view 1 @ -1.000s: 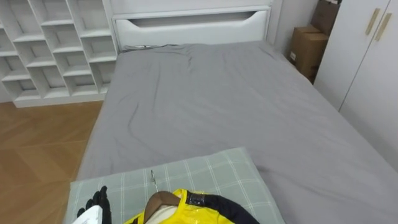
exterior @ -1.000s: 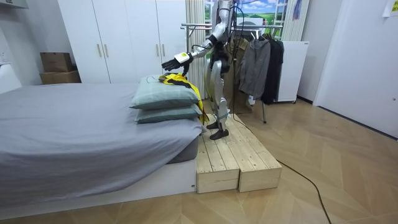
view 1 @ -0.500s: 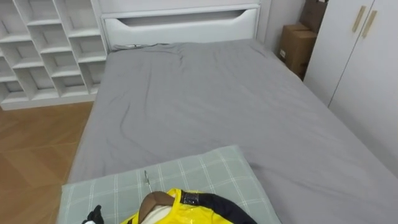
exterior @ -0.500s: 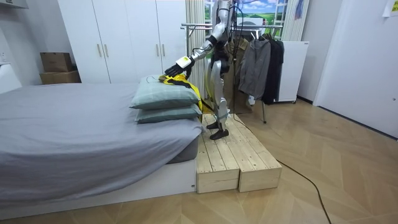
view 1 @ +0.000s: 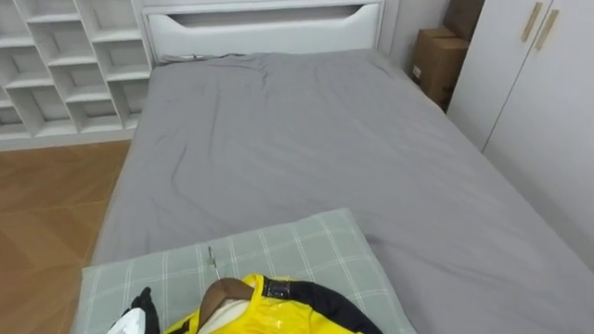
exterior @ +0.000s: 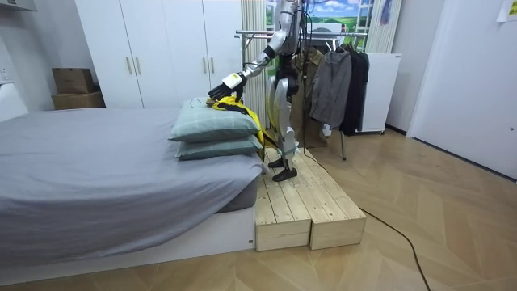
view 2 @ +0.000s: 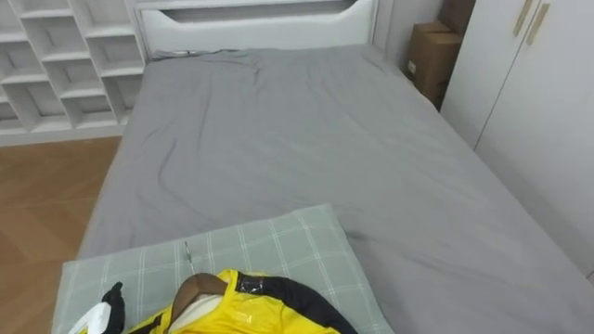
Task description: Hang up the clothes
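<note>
A yellow jacket point(view 1: 269, 314) with a dark shoulder and sleeve lies on a wooden hanger point(view 1: 217, 298), whose metal hook point(view 1: 213, 261) points up the bed. It rests on a green checked pillow point(view 1: 297, 249), the upper of two stacked pillows point(exterior: 214, 125) at the near end of the bed. My left hand point(view 1: 133, 314) is just left of the jacket, low over the pillow, with its dark fingers straight. In the room view I stand on a wooden platform point(exterior: 303, 202) beside the bed, with that arm stretched out and the left hand point(exterior: 220, 84) right above the jacket point(exterior: 234, 103).
The grey bed point(view 1: 297, 139) stretches ahead to a white headboard point(view 1: 260, 23). White shelves point(view 1: 65, 65) stand at the left, with a cardboard box point(view 1: 436, 56) and a white wardrobe point(view 1: 538, 83) at the right. Behind me a clothes rack point(exterior: 266, 34) holds dark garments point(exterior: 343, 81).
My outstretched left arm has lowered, bringing the hand down from above the pillow to just over the jacket. The eye view has shifted slightly with my head.
</note>
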Controlling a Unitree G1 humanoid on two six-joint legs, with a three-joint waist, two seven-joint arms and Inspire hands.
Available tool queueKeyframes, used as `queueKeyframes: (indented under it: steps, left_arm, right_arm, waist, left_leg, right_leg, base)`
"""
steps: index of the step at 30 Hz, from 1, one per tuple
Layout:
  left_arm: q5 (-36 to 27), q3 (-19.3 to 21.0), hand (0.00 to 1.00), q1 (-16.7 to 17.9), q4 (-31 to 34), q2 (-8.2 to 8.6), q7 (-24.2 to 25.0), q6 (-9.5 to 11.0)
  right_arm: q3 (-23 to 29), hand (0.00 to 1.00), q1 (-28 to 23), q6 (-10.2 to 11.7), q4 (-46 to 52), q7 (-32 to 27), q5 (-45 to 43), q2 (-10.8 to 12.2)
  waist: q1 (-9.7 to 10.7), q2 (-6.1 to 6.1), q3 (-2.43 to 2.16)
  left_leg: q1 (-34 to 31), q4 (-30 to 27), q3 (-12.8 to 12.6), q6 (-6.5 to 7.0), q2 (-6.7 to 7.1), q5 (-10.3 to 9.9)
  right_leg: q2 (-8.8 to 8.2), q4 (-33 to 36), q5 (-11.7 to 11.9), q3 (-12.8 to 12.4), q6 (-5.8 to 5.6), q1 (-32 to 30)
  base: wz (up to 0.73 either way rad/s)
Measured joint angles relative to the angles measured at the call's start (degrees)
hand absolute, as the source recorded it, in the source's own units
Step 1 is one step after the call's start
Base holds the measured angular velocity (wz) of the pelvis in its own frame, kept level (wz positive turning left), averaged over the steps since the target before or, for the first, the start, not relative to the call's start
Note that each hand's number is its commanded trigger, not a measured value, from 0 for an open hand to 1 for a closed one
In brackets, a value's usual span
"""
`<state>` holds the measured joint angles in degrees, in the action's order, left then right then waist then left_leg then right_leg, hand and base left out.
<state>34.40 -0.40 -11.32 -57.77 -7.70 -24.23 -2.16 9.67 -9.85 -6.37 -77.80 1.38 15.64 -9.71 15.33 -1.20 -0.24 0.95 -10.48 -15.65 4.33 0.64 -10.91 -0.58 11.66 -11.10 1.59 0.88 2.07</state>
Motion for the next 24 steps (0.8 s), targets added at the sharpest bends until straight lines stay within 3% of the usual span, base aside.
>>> queueKeyframes:
  steps: [6, 15, 19, 24]
  left_arm:
    - [-2.3, -0.5, 0.0, -4.5, -2.9, -0.72, -0.4, 0.1]
    - [-5.1, -5.4, 0.0, -8.4, -5.6, -1.61, -0.5, 0.5]
    - [-5.0, -5.6, 0.0, -9.3, -6.3, -1.61, -0.5, 0.8]
    - [-5.0, -6.7, 0.0, -11.1, -6.7, -1.77, -0.5, 1.2]
  right_arm:
    - [-1.4, 0.0, 2.4, 0.2, -1.1, 0.0, -0.1, -0.3]
    - [-4.4, 0.0, 6.7, 1.7, -1.6, -0.1, 0.5, -0.3]
    - [-5.3, 0.0, 7.5, 2.1, -1.6, -0.1, 0.8, -0.4]
    - [-7.1, 0.0, 8.7, 2.9, -1.6, 0.1, 3.1, -0.4]
  waist:
    - [0.3, 0.35, 0.23]
    - [0.3, 1.02, 0.72]
    - [0.4, 1.09, 0.85]
    - [0.3, 1.31, 1.54]
  left_leg:
    - [-3.1, -1.3, 0.0, 0.03, -0.25, 0.0]
    - [-7.1, -2.3, 0.0, 0.13, -0.58, 0.1]
    - [-7.8, -2.4, -0.1, 0.12, -0.74, 0.1]
    - [-8.4, -2.3, -0.2, 0.1, -0.79, 0.1]
  right_leg:
    - [-0.1, 0.1, 0.4, 0.2, 0.11, -2.5]
    - [-0.15, 0.7, 0.6, 0.3, 0.15, -6.1]
    - [-0.05, 1.0, 0.6, 0.3, 0.15, -7.0]
    - [-0.04, 1.0, 0.6, 0.3, 0.16, -7.4]
  base:
    - [0.0]
    - [0.0]
    - [0.0]
    - [0.0]
